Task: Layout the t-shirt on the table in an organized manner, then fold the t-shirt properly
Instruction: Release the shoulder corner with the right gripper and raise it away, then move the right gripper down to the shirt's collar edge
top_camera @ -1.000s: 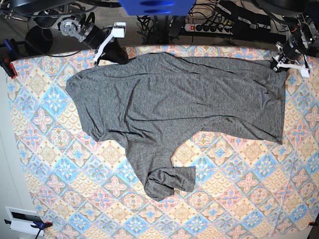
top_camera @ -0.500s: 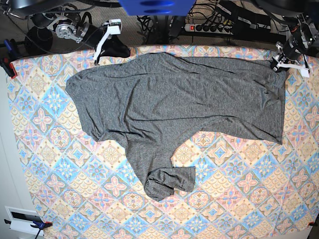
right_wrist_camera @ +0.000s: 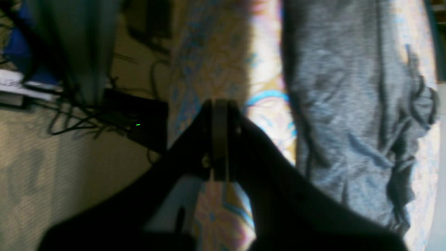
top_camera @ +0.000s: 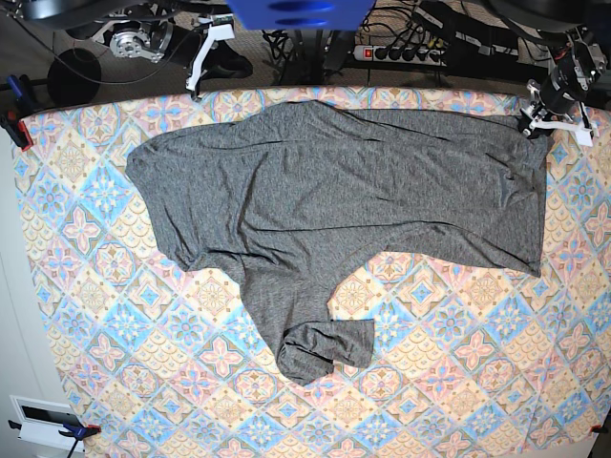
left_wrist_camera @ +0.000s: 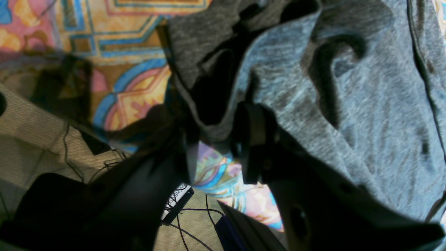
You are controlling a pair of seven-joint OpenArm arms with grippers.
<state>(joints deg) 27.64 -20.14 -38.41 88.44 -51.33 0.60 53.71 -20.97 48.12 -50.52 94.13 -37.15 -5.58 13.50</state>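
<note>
Left hand (left_wrist_camera: 216, 143) grips a bunched corner of the shirt (top_camera: 325, 200) between its fingers (left_wrist_camera: 254, 139), at the far edge of the counter (top_camera: 143, 382), on the right side in the base view. Right hand (right_wrist_camera: 219, 146) is closed on nothing, fingers pressed flat together; it hangs beyond the far edge on the base view's left, well apart from the cloth.

Across the far half of the counter the shirt lies roughly flat on its side. One sleeve trails toward the near edge and is doubled under at its cuff. At the left side of the base view, the shoulder end is rumpled and slopes away from the edge. It looks like the spreading stage, not yet the folding.

To do this well, I'd keep the left grip firm and low and pull the corner gently outward, so the hem goes taut without lifting the body off the counter. The right hand needs to open and come down on the nearest free edge, probably the shoulder or collar just below it, and draw that away from the left one. Pulling too high or too quickly could drag the whole shirt over the far edge, since the held corner sits right at it. The folded cuff wants straightening before any fold.
</note>
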